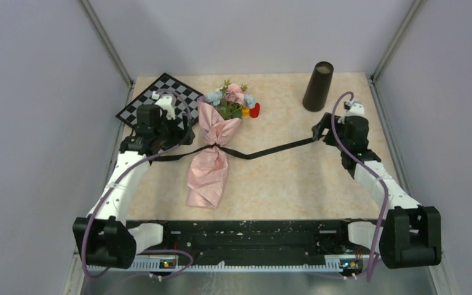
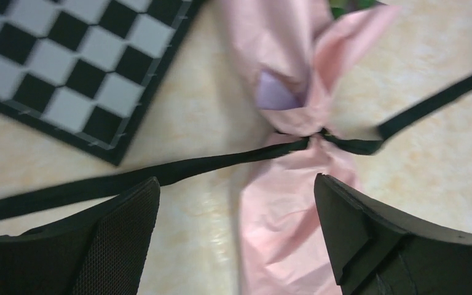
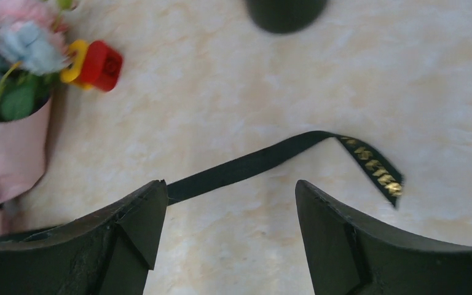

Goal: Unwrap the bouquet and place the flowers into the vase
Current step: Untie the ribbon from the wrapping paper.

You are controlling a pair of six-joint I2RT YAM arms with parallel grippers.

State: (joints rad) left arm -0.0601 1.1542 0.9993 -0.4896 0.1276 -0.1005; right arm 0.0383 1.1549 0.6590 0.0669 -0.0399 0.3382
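Pink crinkled paper forms the bouquet (image 1: 211,161), which lies flat on the table (image 1: 295,178) left of centre. Its narrow tail points toward the near edge. The flowers (image 1: 233,97), pink, white and light-blue heads with green leaves, show at its mouth toward the far edge. Black ribbon (image 1: 264,149) cinches the paper at its waist. One end trails toward the left edge; the other runs toward the right edge and ends in gold lettering. Left claw (image 2: 236,184) hovers just beside the waist on the side of the left edge, jaws spread wide and gripping nothing, with the ribbon lying on the table beyond its fingertips. Right claw (image 3: 230,184) hangs over the ribbon's right end, jaws likewise wide apart and empty. Dark and tapered, the vase (image 1: 318,86) stands upright near the far right corner, well apart from the bouquet. A checkered board (image 1: 160,98) lies at the far left corner, and a red-and-yellow toy block (image 1: 253,111) lies just beside the flowers.
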